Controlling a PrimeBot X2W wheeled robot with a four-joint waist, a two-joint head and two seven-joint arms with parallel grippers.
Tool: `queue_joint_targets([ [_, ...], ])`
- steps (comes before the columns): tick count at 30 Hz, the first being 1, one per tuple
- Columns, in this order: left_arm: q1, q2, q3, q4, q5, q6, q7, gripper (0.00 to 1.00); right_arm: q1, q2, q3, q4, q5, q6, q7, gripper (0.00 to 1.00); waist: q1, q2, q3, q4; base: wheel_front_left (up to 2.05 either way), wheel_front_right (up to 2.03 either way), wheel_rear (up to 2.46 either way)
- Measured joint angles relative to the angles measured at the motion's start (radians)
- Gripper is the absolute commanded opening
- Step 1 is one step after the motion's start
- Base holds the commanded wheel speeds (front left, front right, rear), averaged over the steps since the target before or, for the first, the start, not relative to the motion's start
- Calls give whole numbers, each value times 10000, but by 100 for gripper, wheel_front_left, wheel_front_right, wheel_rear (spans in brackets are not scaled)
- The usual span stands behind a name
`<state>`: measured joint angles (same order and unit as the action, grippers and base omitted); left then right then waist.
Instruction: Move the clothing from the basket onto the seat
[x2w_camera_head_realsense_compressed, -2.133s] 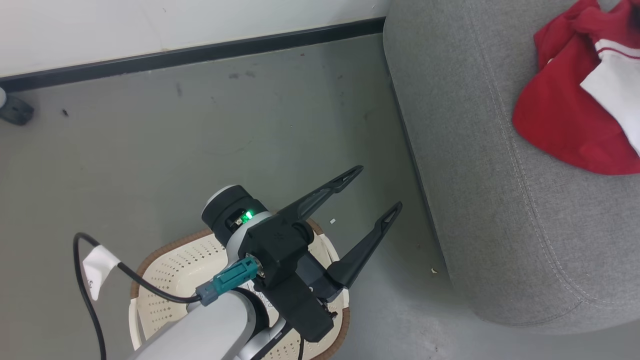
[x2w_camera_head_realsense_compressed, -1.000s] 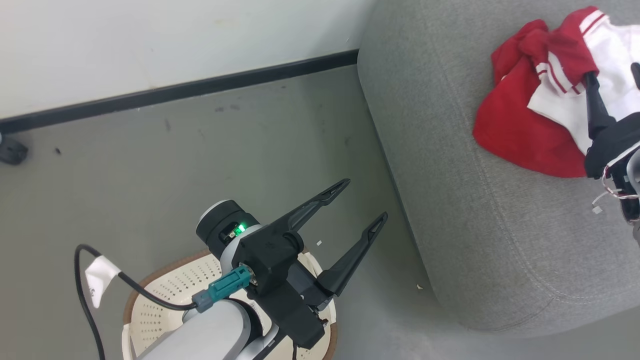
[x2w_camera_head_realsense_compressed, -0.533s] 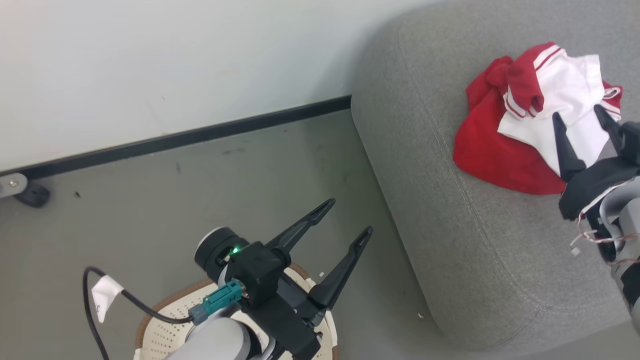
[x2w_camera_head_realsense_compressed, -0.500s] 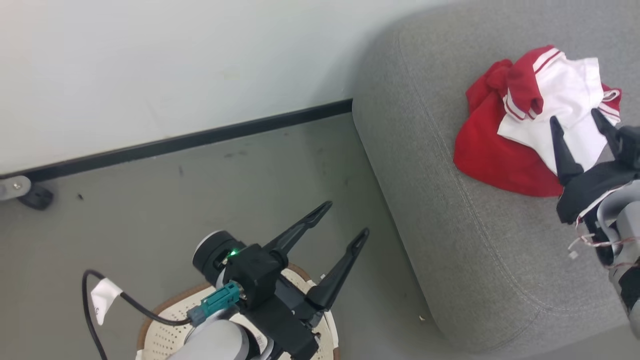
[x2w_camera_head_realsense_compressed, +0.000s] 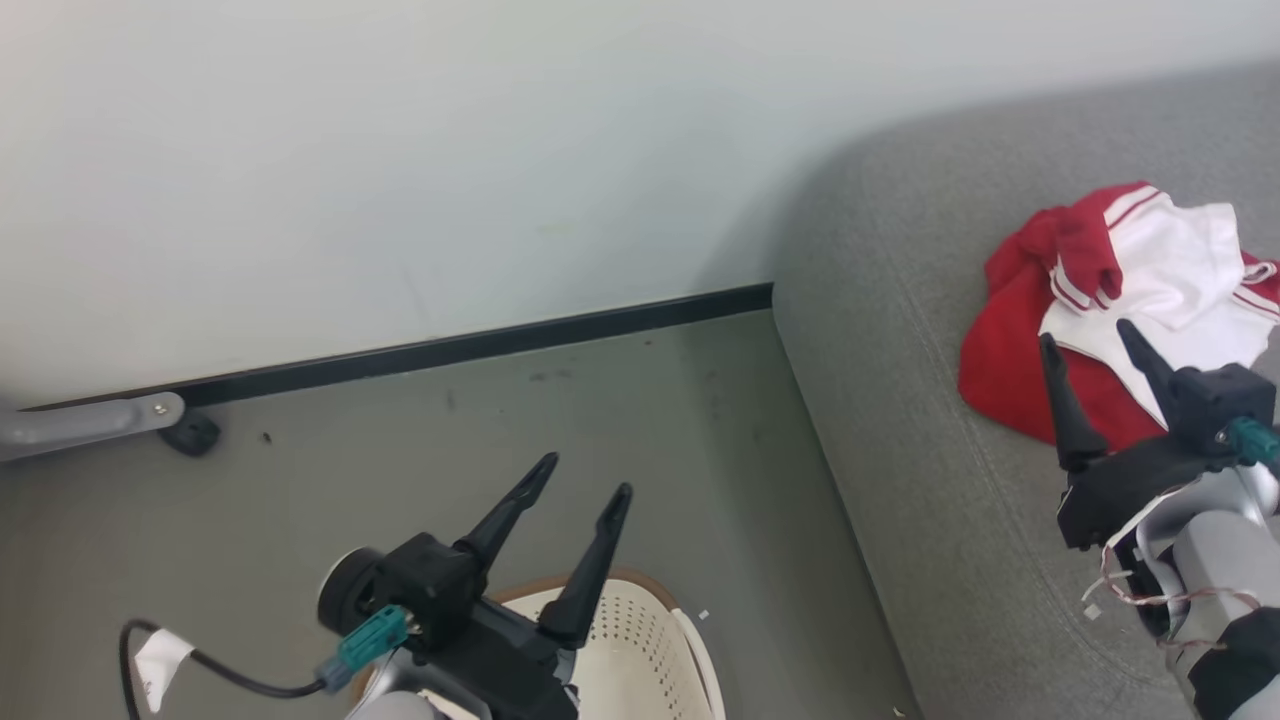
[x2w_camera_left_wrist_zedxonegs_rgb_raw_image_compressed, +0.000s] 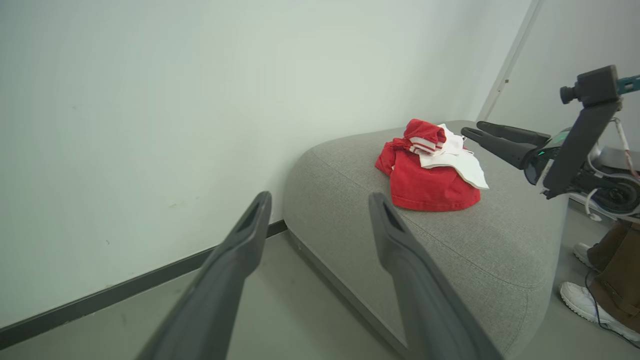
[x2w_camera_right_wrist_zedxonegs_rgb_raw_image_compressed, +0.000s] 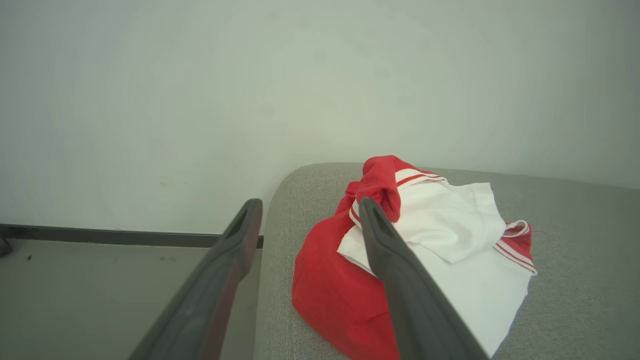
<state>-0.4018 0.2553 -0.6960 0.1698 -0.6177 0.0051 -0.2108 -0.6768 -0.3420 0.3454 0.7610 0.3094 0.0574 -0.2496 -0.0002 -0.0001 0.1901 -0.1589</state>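
Observation:
The clothing (x2w_camera_head_realsense_compressed: 1110, 300), a crumpled red and white heap, lies on the grey seat (x2w_camera_head_realsense_compressed: 920, 420) at the right; it is also seen in the left wrist view (x2w_camera_left_wrist_zedxonegs_rgb_raw_image_compressed: 430, 170) and the right wrist view (x2w_camera_right_wrist_zedxonegs_rgb_raw_image_compressed: 425, 250). My right gripper (x2w_camera_head_realsense_compressed: 1085, 340) hovers open just in front of the heap, nothing between its fingers. My left gripper (x2w_camera_head_realsense_compressed: 580, 475) stands open and empty above the cream basket (x2w_camera_head_realsense_compressed: 640, 650) at the bottom. What shows of the basket's inside past the arm is empty.
Grey floor (x2w_camera_head_realsense_compressed: 450, 480) runs between the basket and the seat, backed by a pale wall with a black skirting (x2w_camera_head_realsense_compressed: 450, 350). A castor and metal leg (x2w_camera_head_realsense_compressed: 130, 425) stand at far left. A person's shoe (x2w_camera_left_wrist_zedxonegs_rgb_raw_image_compressed: 590, 305) is beside the seat.
The head camera has tilted up, showing more wall. My right gripper has drawn back from the heap on the seat, now open. The left gripper stays open over the basket.

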Motion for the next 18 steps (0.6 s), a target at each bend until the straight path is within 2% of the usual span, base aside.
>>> queue_joint_targets([
  [13,1216,610,1457,821,-443,834,-291,100,1894,591,-171,-1831,75,-533,0,100,1,0,-821,957,0,0,0],
  [18,1781,779,2050,1143,-441,1020,-334,100,2693,803,-130,-2541,52,-794,0,100,1,0,-1145,1232,0,0,0],
])
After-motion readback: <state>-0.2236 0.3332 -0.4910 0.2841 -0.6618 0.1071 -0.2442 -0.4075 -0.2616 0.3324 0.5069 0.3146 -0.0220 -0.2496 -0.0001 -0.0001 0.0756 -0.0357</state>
